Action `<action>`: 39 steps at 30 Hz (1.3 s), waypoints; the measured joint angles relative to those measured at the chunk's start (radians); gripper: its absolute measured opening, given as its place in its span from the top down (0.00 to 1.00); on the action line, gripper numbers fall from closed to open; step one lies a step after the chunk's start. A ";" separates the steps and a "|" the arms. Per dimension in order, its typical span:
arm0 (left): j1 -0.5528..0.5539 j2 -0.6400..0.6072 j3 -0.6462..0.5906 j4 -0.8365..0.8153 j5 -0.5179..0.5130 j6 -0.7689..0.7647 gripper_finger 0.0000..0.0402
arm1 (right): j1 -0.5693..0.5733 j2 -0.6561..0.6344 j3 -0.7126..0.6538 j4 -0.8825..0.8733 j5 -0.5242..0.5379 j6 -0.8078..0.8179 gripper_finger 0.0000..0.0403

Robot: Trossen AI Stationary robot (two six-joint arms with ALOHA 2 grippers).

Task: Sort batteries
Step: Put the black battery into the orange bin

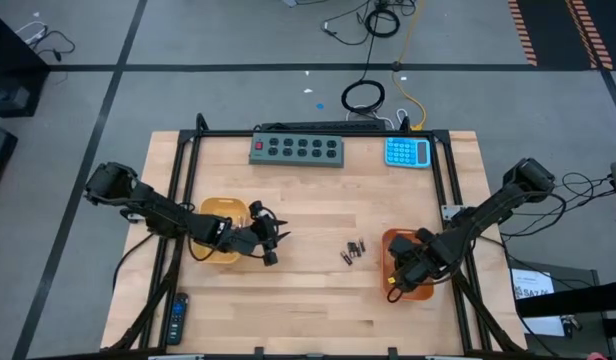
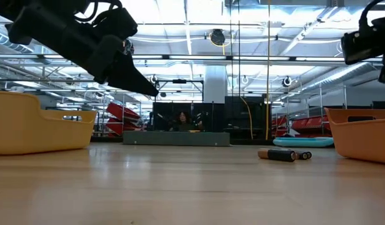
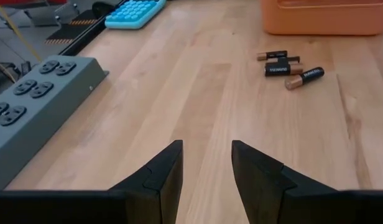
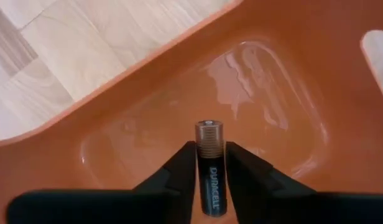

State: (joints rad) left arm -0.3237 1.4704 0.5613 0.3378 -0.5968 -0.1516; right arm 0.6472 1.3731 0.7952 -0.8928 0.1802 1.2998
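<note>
The right gripper (image 4: 210,171) is hanging over the orange tray (image 4: 148,87), its two dark wedge-shaped fingers (image 4: 176,171) flanking a black cylindrical battery (image 4: 209,165) with a copper-coloured end cap and white lettering. The fingers are lying just beside the cell's sides; whether they are gripping it or letting go, I cannot tell. The tray is glossy moulded plastic with rounded corners and a smooth, bare floor reflecting the lights.

The left gripper (image 3: 207,165) is hovering over bare table (image 3: 198,93) beside the yellow tray (image 1: 213,235), its matte black angular fingers (image 3: 166,168) standing narrowly apart and holding nothing. The tabletop is pale wood laid in long planks with visible grain.

Farther out, between the two trays and nearer the orange one, four loose batteries (image 3: 288,65) are lying on their sides on the wood, close together, each black with a copper end.

At the far edge of the table a grey power strip (image 1: 297,149) is lying flat, a long box with two rows of dark sockets and one red switch. Beside it, toward the right arm's side, a blue calculator (image 1: 407,152) with rows of raised keys is sitting flat.
</note>
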 joint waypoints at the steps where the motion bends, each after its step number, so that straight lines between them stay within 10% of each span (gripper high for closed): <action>1: 0.000 0.000 0.000 0.000 0.000 -0.004 0.64 | -0.001 0.003 0.000 0.001 -0.006 0.004 0.79; 13: -0.048 0.000 0.000 -0.055 0.002 -0.045 0.64 | -0.120 0.022 0.216 -0.192 -0.001 -0.002 0.65; 25: -0.059 0.000 0.000 0.002 -0.007 0.003 0.64 | -0.317 0.428 0.628 -0.169 0.055 -0.579 0.65; 39: -0.109 0.000 0.000 -0.007 -0.013 0.002 0.64 | -0.388 0.608 0.650 -0.042 -0.129 -0.840 0.50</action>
State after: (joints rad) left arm -0.4328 1.4704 0.5617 0.3304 -0.6100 -0.1493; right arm 0.2594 1.9810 1.4448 -0.9351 0.0509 0.4597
